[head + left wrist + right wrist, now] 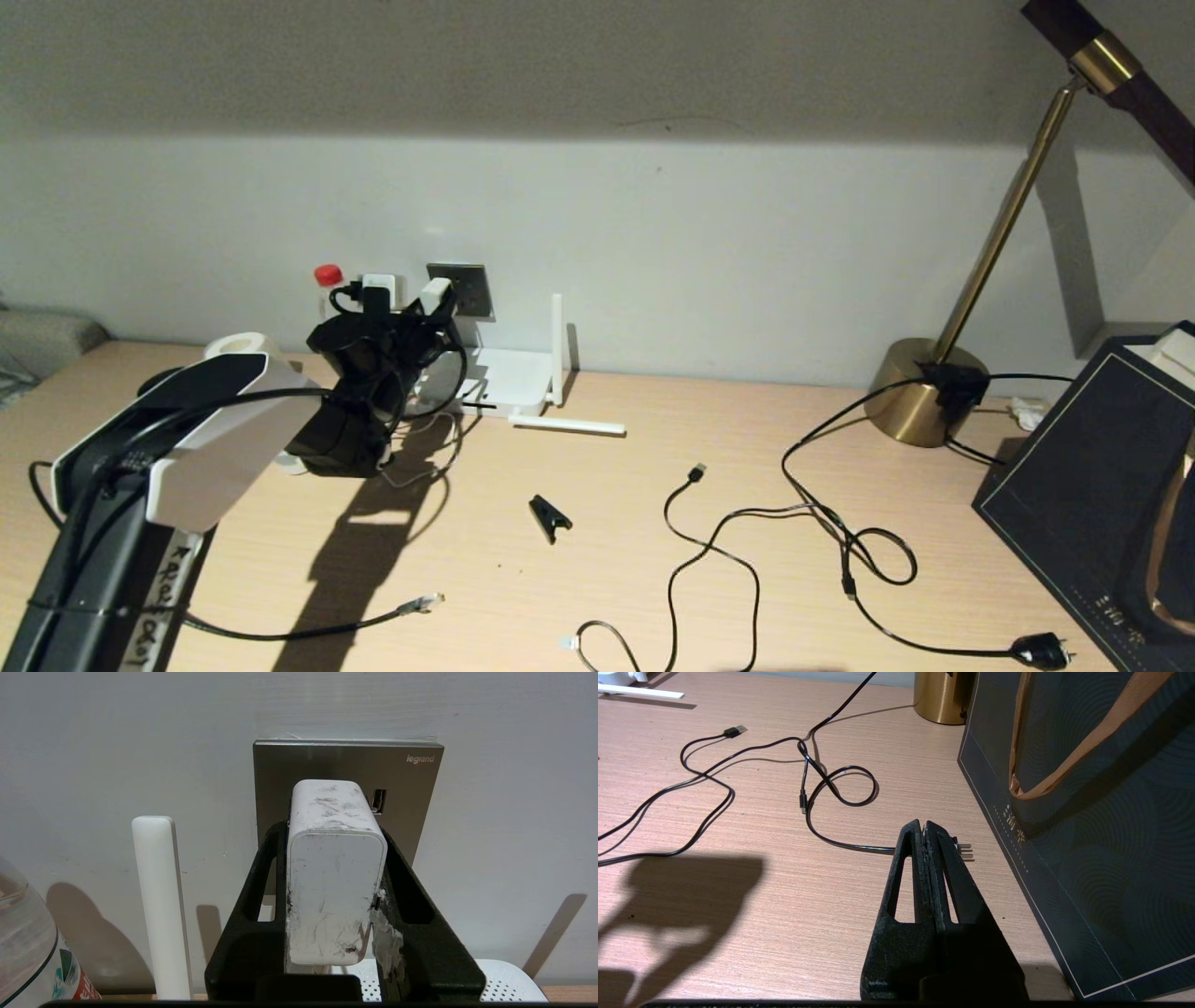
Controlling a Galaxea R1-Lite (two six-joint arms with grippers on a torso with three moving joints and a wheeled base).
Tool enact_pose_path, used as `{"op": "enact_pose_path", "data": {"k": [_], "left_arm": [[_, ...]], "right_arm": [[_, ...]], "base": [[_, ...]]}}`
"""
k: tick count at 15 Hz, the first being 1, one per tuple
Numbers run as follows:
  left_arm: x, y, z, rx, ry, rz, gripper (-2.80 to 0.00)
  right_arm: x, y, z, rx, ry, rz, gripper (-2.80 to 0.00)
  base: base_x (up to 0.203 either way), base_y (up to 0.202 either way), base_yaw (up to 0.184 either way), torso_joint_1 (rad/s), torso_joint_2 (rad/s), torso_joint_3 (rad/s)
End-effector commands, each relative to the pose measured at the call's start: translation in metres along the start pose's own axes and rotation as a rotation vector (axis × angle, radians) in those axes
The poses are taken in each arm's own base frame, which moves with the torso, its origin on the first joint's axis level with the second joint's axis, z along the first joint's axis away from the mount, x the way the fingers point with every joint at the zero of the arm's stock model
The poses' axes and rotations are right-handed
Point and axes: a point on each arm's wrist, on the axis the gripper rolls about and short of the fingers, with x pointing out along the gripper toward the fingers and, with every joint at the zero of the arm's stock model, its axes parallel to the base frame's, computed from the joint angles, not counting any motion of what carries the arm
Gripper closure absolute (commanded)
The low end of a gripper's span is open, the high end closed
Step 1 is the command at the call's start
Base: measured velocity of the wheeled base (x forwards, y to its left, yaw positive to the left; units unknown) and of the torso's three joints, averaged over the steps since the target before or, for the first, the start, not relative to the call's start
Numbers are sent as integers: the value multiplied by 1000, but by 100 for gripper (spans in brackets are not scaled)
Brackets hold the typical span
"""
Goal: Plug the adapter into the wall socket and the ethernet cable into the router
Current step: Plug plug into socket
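My left gripper (425, 317) is shut on the adapter (334, 882), a scuffed white cube gripped on both sides by the black fingers (411, 891). The adapter's far end sits right at the grey wall socket (411, 793); its pins are hidden, so I cannot tell whether they are in. The white router (509, 383) lies below the socket with one antenna (557, 345) upright. The ethernet cable (308, 630) lies on the desk at the front left, its clear connector (425, 602) loose. My right gripper (924, 826) is shut and holds nothing, well above the desk.
A water bottle (329, 285) stands left of the socket. On the desk lie a black clip (549, 516), a USB-tipped cable (695, 473) and the lamp cord's black plug (1041, 649). The brass lamp base (924, 387) and a dark bag (1102, 485) stand at the right.
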Motion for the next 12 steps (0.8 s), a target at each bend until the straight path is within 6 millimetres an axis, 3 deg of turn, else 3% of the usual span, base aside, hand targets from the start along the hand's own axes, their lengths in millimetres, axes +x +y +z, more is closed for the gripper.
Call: {"op": "enact_pose_path", "data": {"k": [1,12], "left_arm": [[0,0,0,1,-6,0,0],[1,-4,-6,-2,1,-9,0]], "right_arm": [[0,0,0,-1,2,0,0],[0,0,0,-1,2,0,0]], "base": [[0,0,0,0,0,0],[0,0,0,0,0,0]]}}
